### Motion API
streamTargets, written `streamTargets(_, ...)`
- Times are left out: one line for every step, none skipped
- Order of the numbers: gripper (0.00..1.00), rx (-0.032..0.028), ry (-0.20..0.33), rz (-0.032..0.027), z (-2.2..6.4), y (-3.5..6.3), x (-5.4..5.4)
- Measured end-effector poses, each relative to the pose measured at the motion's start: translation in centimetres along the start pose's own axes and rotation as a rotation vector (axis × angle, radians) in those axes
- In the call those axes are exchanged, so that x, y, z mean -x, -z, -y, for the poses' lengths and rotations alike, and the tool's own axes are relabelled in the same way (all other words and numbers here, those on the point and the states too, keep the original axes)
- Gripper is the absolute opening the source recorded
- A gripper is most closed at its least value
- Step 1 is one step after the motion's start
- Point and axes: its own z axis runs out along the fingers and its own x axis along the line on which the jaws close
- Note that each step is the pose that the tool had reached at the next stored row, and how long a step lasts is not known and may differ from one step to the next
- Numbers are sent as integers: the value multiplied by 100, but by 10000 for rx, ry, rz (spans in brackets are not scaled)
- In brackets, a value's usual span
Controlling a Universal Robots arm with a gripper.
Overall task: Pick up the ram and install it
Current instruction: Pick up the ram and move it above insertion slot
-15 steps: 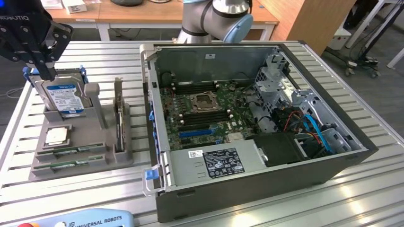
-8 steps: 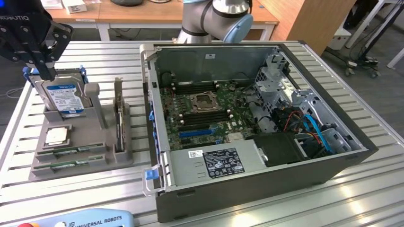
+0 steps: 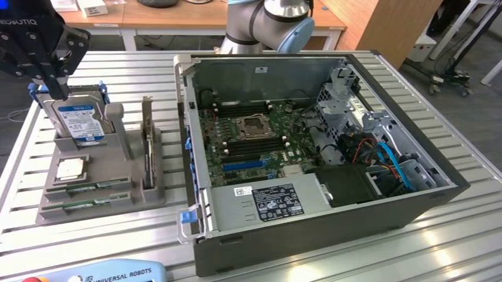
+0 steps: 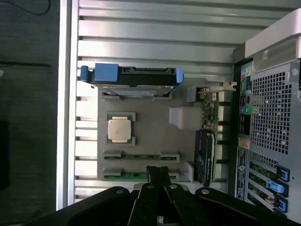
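The gripper (image 4: pixel 158 170) is closed and holds nothing. The ram (image 4: pixel 136 176) sits in the holder (image 4: pixel 150 136) beneath the fingertips, with its long axis parallel to the hard drive (image 4: pixel 134 77).

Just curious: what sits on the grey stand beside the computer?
Upright hard drive, processor chip, two ram sticks, upright expansion card. Their slotted lower edges are hidden.

The holder (image 3: pixel 117 197) lies at the exterior view's left of the case (image 3: pixel 314 238); on it, drive (image 3: pixel 79 120) far, processor (image 3: pixel 69 169) midway, ram sticks (image 3: pixel 86 188) nearest.
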Motion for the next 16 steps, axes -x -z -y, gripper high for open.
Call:
streamTargets(10, 1, 83, -4, 0, 0, 0)
streamTargets(10, 4, 185, -8, 0, 0, 0)
streamTargets(10, 6, 300, -13, 0, 0, 0)
streamTargets(10, 9, 435, -19, 0, 0, 0)
streamTargets(10, 13, 562, -24, 0, 0, 0)
streamTargets(10, 16, 679, -29, 0, 0, 0)
streamTargets(10, 18, 798, -35, 0, 0, 0)
streamTargets(10, 21, 919, -40, 0, 0, 0)
streamTargets(10, 24, 1040, -45, 0, 0, 0)
streamTargets(10, 27, 1153, -49, 0, 0, 0)
streamTargets(10, 29, 1280, -55, 0, 0, 0)
streamTargets(10, 32, 1390, -59, 0, 0, 0)
streamTargets(10, 34, 1493, -63, 0, 0, 0)
streamTargets(10, 37, 1595, -68, 0, 0, 0)
streamTargets(10, 39, 1702, -73, 0, 0, 0)
streamTargets(10, 42, 1811, -77, 0, 0, 0)
